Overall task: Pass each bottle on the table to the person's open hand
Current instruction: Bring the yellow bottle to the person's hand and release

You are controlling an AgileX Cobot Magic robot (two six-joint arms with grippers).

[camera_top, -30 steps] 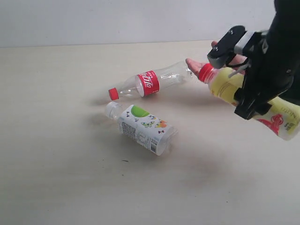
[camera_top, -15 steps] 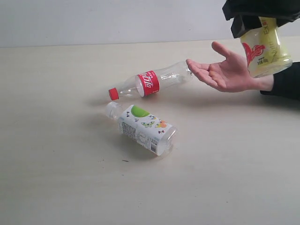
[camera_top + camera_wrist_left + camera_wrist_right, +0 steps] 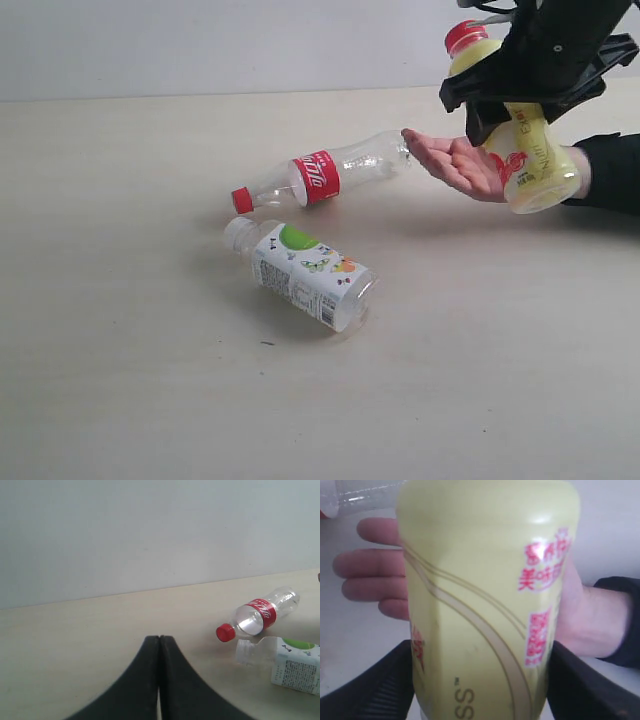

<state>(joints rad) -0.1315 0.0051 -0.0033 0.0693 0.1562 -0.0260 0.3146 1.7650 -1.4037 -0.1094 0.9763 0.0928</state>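
1. One yellow bottle [image 3: 528, 165] sits clamped in the right jaws, upper right of the exterior frame; the left jaws are pressed together, empty.
2. Its base hangs by the open hand [image 3: 458, 163]; contact is unclear.
3. Best lower it until the palm bears it, then release slowly.
4. Opaque pale yellow, red cap, red print; tilted.

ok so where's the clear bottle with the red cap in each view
Exterior: the clear bottle lies on its side near the middle, base by the fingertips of the hand.
Left wrist: it lies just beyond the white-capped bottle.
Right wrist: its clear base end and a bit of red label show at the upper left, above the fingers, behind the yellow bottle.
Landmark: the hand links exterior and right wrist; the white-capped bottle links exterior and left wrist.
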